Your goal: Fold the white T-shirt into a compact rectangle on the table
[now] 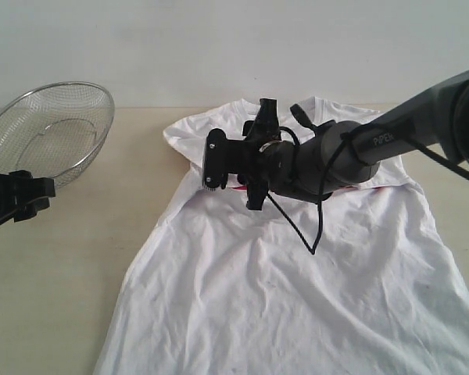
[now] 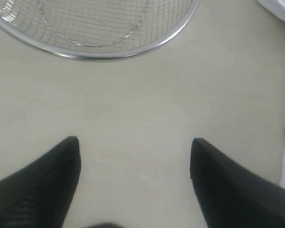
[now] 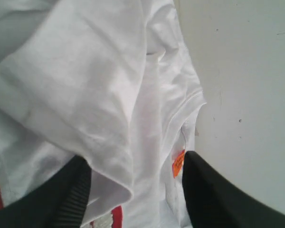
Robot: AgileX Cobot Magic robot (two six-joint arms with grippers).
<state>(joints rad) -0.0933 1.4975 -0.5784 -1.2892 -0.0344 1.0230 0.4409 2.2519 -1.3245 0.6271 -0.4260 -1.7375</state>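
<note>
showing orange tag: right wrist view only

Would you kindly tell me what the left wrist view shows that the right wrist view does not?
Only the left wrist view shows the wire mesh basket and the left end effector, open over bare table. Only the right wrist view shows the orange neck tag, the red lettering and the right end effector, open over the rumpled white T-shirt. Both show the shirt, a mere sliver in the left one, and the table.
</note>
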